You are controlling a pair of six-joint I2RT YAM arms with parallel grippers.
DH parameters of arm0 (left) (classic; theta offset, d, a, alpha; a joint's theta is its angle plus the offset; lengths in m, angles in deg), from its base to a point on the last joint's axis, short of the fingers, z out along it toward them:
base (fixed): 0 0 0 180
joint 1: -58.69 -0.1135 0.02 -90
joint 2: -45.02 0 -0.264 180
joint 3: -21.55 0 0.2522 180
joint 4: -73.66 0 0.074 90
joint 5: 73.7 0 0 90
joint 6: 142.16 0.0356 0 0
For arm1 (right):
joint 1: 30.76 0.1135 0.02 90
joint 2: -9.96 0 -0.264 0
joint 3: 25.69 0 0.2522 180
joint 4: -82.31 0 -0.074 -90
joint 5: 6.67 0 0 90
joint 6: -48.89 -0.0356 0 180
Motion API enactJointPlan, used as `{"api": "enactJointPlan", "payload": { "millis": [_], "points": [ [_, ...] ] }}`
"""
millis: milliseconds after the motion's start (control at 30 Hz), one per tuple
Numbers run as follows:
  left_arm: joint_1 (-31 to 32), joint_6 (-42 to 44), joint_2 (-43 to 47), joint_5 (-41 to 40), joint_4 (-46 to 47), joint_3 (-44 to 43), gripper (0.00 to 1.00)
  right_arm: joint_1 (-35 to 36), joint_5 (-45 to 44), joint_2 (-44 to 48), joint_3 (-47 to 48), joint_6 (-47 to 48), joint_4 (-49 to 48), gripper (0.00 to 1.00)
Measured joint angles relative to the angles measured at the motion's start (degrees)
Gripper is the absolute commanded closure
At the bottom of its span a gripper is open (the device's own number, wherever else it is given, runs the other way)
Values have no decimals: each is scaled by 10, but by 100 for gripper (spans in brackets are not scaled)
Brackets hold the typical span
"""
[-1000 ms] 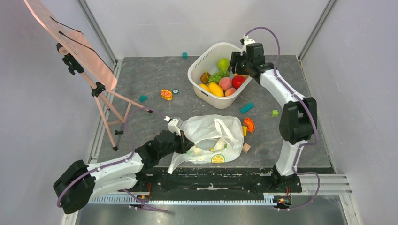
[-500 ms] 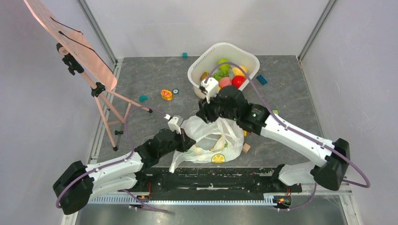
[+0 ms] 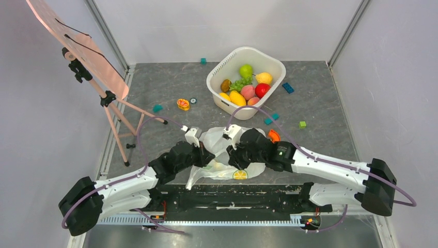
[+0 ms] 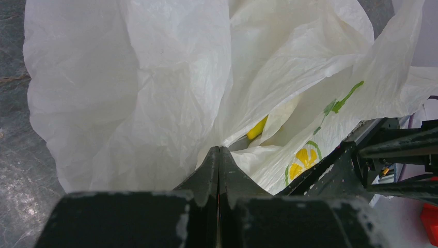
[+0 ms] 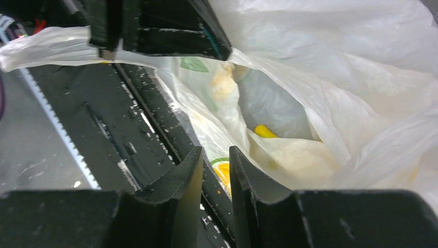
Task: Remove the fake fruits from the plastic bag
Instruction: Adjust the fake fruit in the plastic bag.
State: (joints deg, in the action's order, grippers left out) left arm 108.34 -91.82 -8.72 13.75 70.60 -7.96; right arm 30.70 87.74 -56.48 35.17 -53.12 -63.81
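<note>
The plastic bag lies crumpled near the table's front edge, its mouth held open. My left gripper is shut on the bag's left rim; in the left wrist view its jaws meet on the white film. My right gripper hangs over the bag's near side, jaws slightly apart and empty. A yellow banana end shows inside the bag. Other fake fruits lie in the white tub: a red apple, a pink peach, a green fruit.
A pink-board easel stands at the left. Loose toy pieces lie around: an orange piece, teal blocks, a green block, a blue block, an orange slice toy. The black base rail runs just below the bag.
My right arm has swung from the tub at the back down to the bag. My left gripper has stayed shut on the bag's rim.
</note>
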Motion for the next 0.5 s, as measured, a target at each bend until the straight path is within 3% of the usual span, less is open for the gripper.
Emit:
{"api": "enactJointPlan", "payload": {
  "millis": [400, 500],
  "points": [
    [0, -6, 2, -3, -20, -18, 98, -7, -149, -160, 18, -18, -7, 72],
    [0, -7, 9, -3, -25, -19, 98, -17, -190, -182, 22, -26, -6, 66]
  ]
}}
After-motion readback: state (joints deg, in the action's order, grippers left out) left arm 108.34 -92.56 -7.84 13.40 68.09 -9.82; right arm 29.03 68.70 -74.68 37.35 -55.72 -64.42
